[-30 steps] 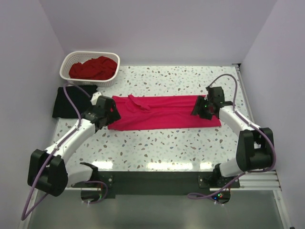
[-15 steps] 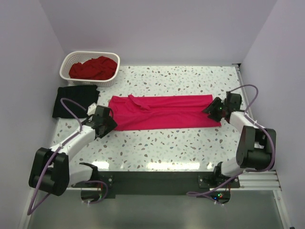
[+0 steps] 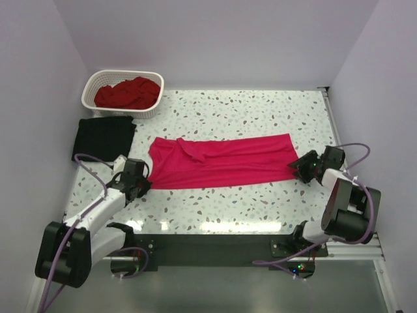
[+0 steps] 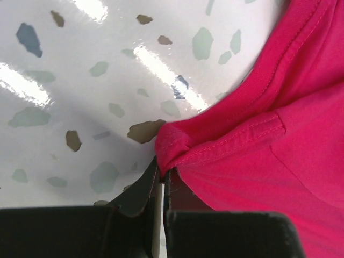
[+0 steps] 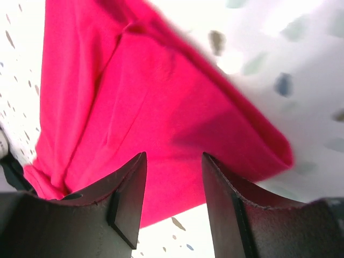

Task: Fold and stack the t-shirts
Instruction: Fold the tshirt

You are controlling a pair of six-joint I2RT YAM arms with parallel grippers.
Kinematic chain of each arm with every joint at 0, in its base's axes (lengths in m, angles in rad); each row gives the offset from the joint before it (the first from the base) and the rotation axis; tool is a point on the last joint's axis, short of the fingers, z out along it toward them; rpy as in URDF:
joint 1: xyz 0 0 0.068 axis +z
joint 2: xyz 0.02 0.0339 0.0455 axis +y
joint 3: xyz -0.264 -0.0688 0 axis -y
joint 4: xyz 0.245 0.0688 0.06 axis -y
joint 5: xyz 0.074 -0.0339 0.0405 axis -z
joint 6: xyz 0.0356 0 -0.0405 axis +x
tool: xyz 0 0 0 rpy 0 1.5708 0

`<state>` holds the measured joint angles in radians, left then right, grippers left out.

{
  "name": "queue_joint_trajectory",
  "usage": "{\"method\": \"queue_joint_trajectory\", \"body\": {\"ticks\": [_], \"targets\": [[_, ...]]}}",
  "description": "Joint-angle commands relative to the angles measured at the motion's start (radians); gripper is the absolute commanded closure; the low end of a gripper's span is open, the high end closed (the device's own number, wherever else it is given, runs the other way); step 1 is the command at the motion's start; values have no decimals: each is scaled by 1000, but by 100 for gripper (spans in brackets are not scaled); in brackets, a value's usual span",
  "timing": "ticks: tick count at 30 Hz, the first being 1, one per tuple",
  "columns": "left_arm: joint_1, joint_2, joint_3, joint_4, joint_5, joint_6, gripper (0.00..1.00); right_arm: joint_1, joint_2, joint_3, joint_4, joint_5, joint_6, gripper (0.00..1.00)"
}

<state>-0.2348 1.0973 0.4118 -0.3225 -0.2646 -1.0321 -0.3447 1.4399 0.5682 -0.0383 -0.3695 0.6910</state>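
Observation:
A bright pinkish-red t-shirt lies as a long folded strip across the table. My left gripper sits at its near left corner. In the left wrist view the gripper is shut on a pinch of the shirt's hem. My right gripper is low at the near right corner. Its jaws stand open with nothing between them, and the shirt lies just beyond the tips. A black t-shirt lies folded at the far left. A darker red t-shirt is bunched in the basket.
The white lattice basket stands at the back left corner, just behind the black shirt. Speckled tabletop shows behind and in front of the pink strip. The side walls stand close to both arms.
Both arms drew back toward the near edge and outward. The left gripper went from open to shut on the shirt's near left corner. The right gripper moved to the shirt's right end.

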Motion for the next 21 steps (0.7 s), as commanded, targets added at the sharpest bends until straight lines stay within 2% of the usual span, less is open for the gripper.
{"method": "queue_joint_trajectory", "body": {"ticks": [1,3,5,6,8,9,12,15,18,19,20,21], "targets": [[31,-80,-50,-76,-45,-37,100,-53,-32,-47,-109,109,-18,50],[32,-111,-59,-111,-38,-48,100,-54,-88,-48,-152,135,-31,50],[32,-140,-64,-122,-22,-49,89,-54,-133,-41,-176,135,-54,49],[32,-149,-65,-130,-12,-51,80,-54,-174,-34,-196,127,-62,49],[32,-175,-61,-135,-2,-51,71,-51,-217,-19,-199,87,-73,47],[32,-185,-48,-148,-1,-49,63,-47,-258,-14,-204,52,-83,45],[31,-227,-1,-199,-13,-30,48,13,-295,19,-206,-3,-129,42],[32,-278,79,-260,-34,10,40,157,-305,61,-175,-34,-172,42],[31,-309,169,-306,-50,58,37,372,-276,110,-137,-25,-200,42],[31,-310,188,-303,-32,73,37,482,-257,148,-130,18,-212,42],[29,-303,203,-293,-7,92,37,534,-219,169,-123,36,-223,42],[26,-274,231,-259,60,128,38,621,-163,215,-109,59,-243,43]]}}
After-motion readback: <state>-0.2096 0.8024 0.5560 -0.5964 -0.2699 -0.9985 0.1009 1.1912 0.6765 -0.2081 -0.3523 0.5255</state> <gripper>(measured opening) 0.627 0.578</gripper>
